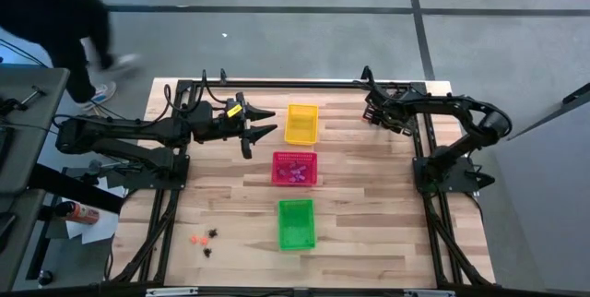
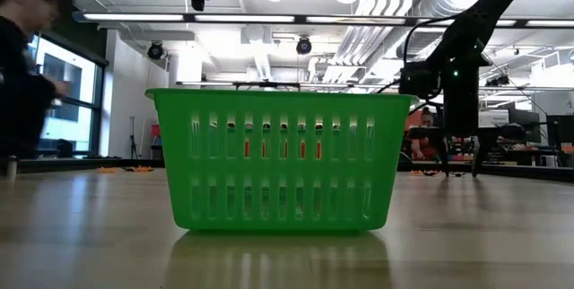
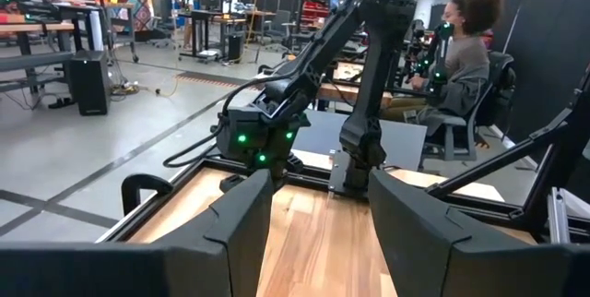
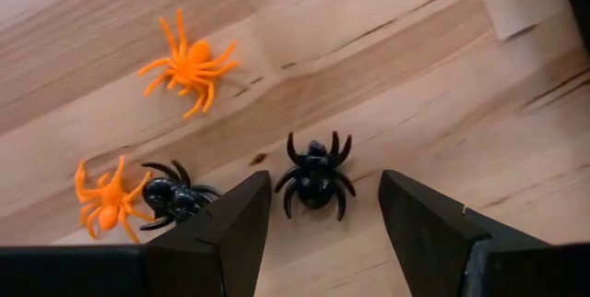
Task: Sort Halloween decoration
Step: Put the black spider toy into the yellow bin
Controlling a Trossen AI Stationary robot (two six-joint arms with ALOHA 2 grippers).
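At far right of table (image 1: 369, 205), right gripper (image 4: 323, 196) hangs w/ fingers spread, holding nothing, black spider (image 4: 315, 179) between them. Second black spider (image 4: 175, 197) sits just beside one finger, tight against an orange spider (image 4: 109, 200). Closing could snag it too, or pinch only a leg & flick the target away. Left gripper (image 1: 263, 124) waits spread & empty beside yellow basket (image 1: 300, 124).

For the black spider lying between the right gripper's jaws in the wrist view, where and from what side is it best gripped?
Probably by the rounded body, from straight above. The black spider lies flat on the table with thin legs splayed outward, so the bulbous middle is the only solid part. The right gripper has its jaws open astride it; closing across the body would likely avoid the second black spider alongside.
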